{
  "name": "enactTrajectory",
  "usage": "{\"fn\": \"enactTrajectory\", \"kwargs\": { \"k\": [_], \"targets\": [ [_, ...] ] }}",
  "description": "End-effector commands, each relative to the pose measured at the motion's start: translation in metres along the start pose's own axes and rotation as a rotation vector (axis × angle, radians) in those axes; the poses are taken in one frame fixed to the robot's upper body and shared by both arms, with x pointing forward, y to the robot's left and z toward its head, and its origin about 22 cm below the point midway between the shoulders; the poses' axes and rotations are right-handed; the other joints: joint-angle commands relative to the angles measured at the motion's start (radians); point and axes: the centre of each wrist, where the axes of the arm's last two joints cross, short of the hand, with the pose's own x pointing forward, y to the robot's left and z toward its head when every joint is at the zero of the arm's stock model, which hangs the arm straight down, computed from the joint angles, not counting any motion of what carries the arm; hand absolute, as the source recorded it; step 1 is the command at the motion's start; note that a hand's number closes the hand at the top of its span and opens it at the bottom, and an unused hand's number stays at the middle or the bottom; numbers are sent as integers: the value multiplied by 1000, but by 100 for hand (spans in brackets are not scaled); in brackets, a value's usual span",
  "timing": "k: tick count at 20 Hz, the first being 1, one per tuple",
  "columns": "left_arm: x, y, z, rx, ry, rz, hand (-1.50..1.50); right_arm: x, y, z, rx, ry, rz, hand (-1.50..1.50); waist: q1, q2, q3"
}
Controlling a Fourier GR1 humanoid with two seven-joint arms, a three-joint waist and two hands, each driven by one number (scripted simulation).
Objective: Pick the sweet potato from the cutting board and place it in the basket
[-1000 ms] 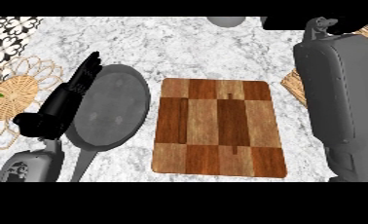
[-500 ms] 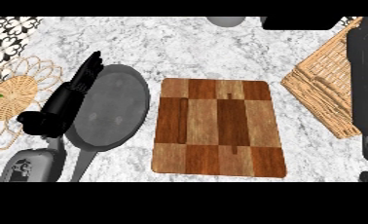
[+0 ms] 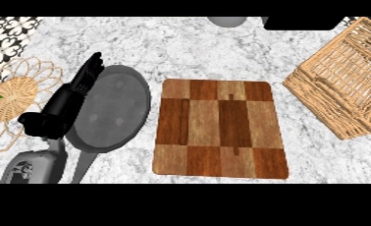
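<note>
The wooden cutting board (image 3: 220,127) lies in the middle of the counter with nothing on it. The wicker basket (image 3: 335,82) sits at the right edge, tilted, and I cannot see a sweet potato in it or anywhere else. My left hand (image 3: 64,103) rests at the left with straight fingers pointing up, over the rim of a grey pan (image 3: 111,108). My right hand does not show in the head view.
A woven trivet (image 3: 18,95) lies at the far left edge. A grey round object (image 3: 227,21) and a black object (image 3: 301,22) sit at the counter's back edge. A patterned tile patch (image 3: 16,33) shows at the top left.
The right forearm and hand, which stood over the basket at the right, have left the view. The basket now shows more than before. The left hand has not moved.
</note>
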Motion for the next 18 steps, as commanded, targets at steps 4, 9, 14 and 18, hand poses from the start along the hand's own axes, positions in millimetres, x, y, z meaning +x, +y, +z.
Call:
{"fn": "enactTrajectory", "kwargs": {
  "k": [4, 9, 14, 18],
  "targets": [
    [-4, 7, 3, -5, -3, -2, 0, -56, -1, -16, -88, -32, 14, 150, -2, -1, 0],
    [8, -15, -2, -9, 12, 7, 0, -81, 6, -39, -127, -56, 58, 150, 4, 0, 0],
    [10, -20, -16, -18, -6, 20, 0, -106, 16, -43, -229, -18, -80, -150, 7, 3, 1],
    [6, 1, -7, -6, -11, 21, 0, -103, -2, -63, -178, -65, -52, -150, 3, 1, 0]
  ]
}}
